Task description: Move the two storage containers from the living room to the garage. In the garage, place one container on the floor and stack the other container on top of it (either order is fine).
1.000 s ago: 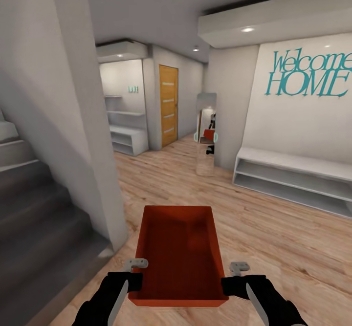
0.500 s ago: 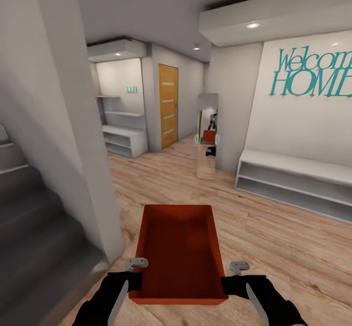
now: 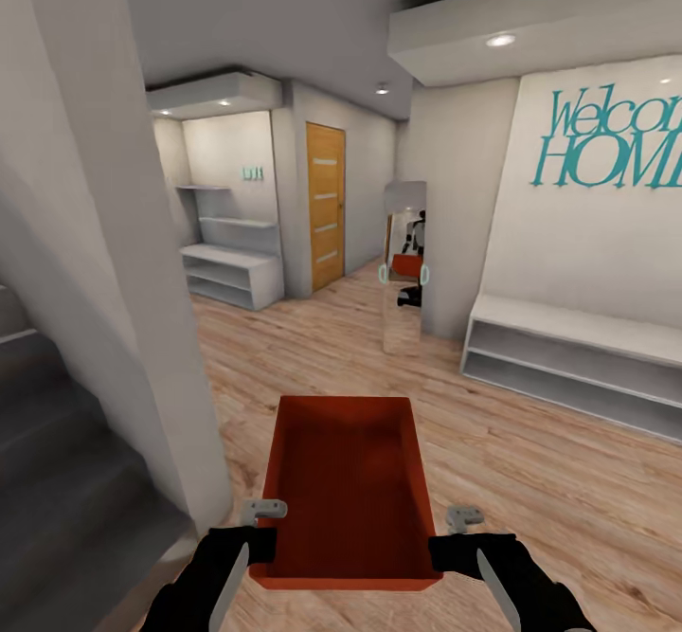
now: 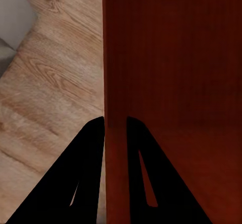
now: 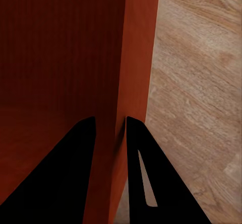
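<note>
The bin (image 3: 346,490) hangs level over the plank floor (image 3: 530,452), carried between my arms (interior bare). My left jaws (image 4: 115,128) are clamped on its left wall, my right jaws (image 5: 110,128) on its right wall. Ahead: a mirror (image 3: 403,267), a wooden door (image 3: 325,206), white shelves (image 3: 232,272).

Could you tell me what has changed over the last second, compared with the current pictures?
Only the viewpoint shifted: the robot rolled on, so the grey wall takes up less of the left, more of the white shelves shows, and the lettering slid right. The red-orange container sits as before, the left hand and right hand each still clamped on a side wall.
</note>
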You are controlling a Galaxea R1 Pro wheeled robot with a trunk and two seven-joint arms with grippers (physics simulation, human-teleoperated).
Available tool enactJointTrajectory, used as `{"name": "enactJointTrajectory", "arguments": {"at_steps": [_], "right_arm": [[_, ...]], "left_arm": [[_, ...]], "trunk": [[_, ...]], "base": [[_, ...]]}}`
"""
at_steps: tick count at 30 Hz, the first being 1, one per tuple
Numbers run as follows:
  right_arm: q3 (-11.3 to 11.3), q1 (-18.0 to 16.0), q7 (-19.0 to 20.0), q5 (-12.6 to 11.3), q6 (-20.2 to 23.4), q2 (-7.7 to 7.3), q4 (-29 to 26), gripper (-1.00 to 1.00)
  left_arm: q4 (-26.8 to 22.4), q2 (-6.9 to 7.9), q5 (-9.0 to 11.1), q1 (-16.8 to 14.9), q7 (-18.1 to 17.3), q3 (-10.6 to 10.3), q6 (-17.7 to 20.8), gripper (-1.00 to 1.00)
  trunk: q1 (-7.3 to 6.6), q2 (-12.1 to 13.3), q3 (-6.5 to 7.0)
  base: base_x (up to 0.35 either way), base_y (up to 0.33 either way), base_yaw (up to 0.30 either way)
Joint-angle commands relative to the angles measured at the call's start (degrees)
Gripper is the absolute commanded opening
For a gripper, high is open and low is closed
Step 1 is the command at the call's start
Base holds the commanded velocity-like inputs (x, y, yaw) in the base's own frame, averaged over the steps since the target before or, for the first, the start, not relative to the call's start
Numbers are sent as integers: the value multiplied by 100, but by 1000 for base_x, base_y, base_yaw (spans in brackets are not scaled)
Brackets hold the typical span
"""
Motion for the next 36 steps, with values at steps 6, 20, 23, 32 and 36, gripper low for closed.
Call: {"name": "enactJointTrajectory", "arguments": {"at_steps": [6,20,23,32,36], "right_arm": [[43,-3,-19,69,-301,-62,-15,-100],[43,-3,-19,70,-305,-62,-15,-100],[43,-3,-19,72,-303,-62,-15,-100],[43,-3,-19,72,-302,-62,-15,-100],[43,-4,-20,71,-303,-62,-15,-100]], "left_arm": [[-3,2,-114,-5,30,60,36,-100],[-1,1,-117,-5,30,60,36,-100],[-2,2,-119,-5,30,60,36,-100],[4,2,-118,-5,30,60,36,-100],[4,0,-115,-5,30,60,36,-100]], "trunk": [[5,-8,-10],[5,-8,-10],[5,-8,-10],[5,-8,-10],[5,-8,-10]], "base": [[324,-10,0],[324,-110,0],[324,-134,0],[324,-135,0],[324,-135,0]]}}
